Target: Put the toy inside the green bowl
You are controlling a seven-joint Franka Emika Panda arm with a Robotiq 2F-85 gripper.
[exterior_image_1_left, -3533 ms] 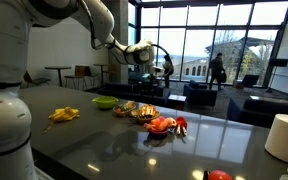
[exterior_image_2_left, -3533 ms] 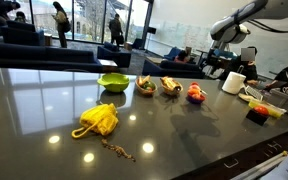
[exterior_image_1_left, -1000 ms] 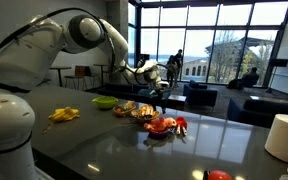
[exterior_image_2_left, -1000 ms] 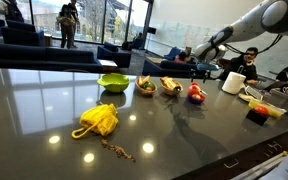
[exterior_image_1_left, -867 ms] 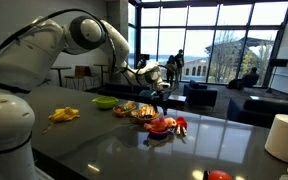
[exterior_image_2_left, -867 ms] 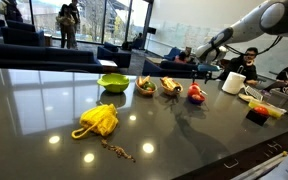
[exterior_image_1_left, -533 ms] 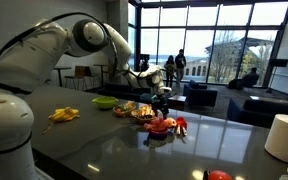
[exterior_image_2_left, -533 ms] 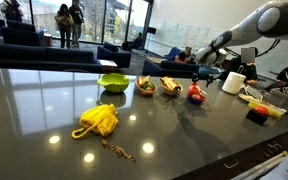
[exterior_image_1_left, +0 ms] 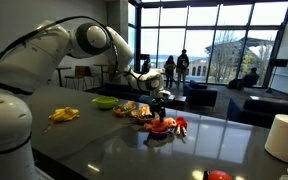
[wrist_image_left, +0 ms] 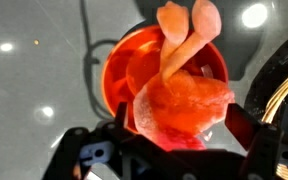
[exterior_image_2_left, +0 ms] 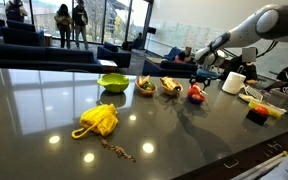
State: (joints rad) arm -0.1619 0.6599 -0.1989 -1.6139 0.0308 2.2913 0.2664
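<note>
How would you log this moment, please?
phase: pre-grasp | gripper: open over toy | toy: in red bowl | green bowl: without toy

Your arm [exterior_image_1_left: 84, 40] in both exterior views: glossy white rounded shells, bulbous joints, dark seams between links. Base segment [exterior_image_1_left: 4, 125], 8 o'clock in an exterior view: broad white cylinder. Gripper [exterior_image_1_left: 160, 98]: black, compact. Wrist view: black fingers [wrist_image_left: 89, 155] at 7 and 4 o'clock; pale basket rim [wrist_image_left: 284, 95] at 3 o'clock. Markings too blurred for you to read.
</note>
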